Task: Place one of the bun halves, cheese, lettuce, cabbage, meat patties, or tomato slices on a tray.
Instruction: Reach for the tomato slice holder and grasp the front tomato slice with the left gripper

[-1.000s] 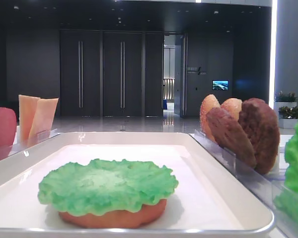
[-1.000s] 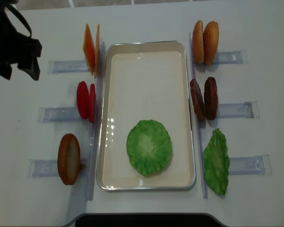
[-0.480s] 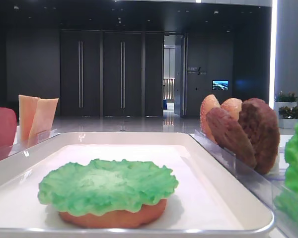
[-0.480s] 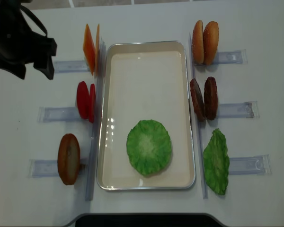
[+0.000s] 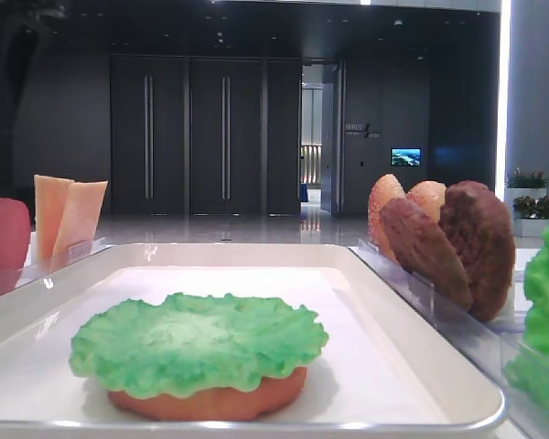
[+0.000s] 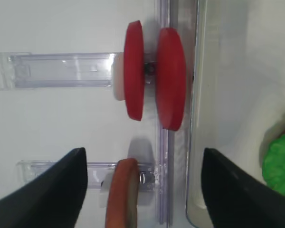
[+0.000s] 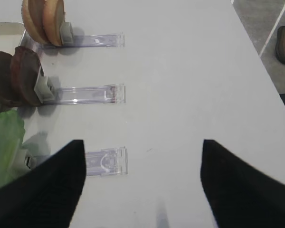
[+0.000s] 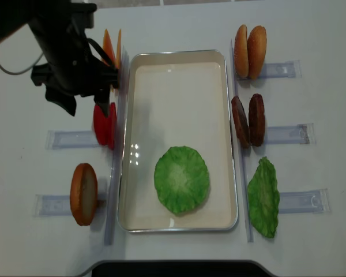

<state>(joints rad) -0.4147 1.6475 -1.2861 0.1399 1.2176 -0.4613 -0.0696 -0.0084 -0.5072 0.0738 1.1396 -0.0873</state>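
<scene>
The white tray (image 8: pixel 179 98) holds a green lettuce (image 8: pixel 181 179) leaf lying on a bun half (image 5: pixel 210 402). Left of the tray, two red tomato slices (image 8: pixel 105 124) stand on edge in a clear holder. My left gripper (image 8: pixel 85 107) hovers open just above them, nothing between its fingers. In the left wrist view the tomato slices (image 6: pixel 154 76) lie ahead of the left gripper (image 6: pixel 143 152), with a standing bun half (image 6: pixel 122 194) below its gap. My right gripper (image 7: pixel 142 142) stands open over bare table right of the meat patties (image 7: pixel 14 78).
The cheese (image 8: pixel 111 49) slices stand at the far left, partly behind the arm. A seeded bun half (image 8: pixel 83 193) stands near left. On the right are two bun halves (image 8: pixel 249 51), two patties (image 8: pixel 248 120) and a second lettuce leaf (image 8: pixel 263 197).
My left arm has swung in from the far left corner towards the tray and now hangs over the tomato slices. Nothing else has moved.
</scene>
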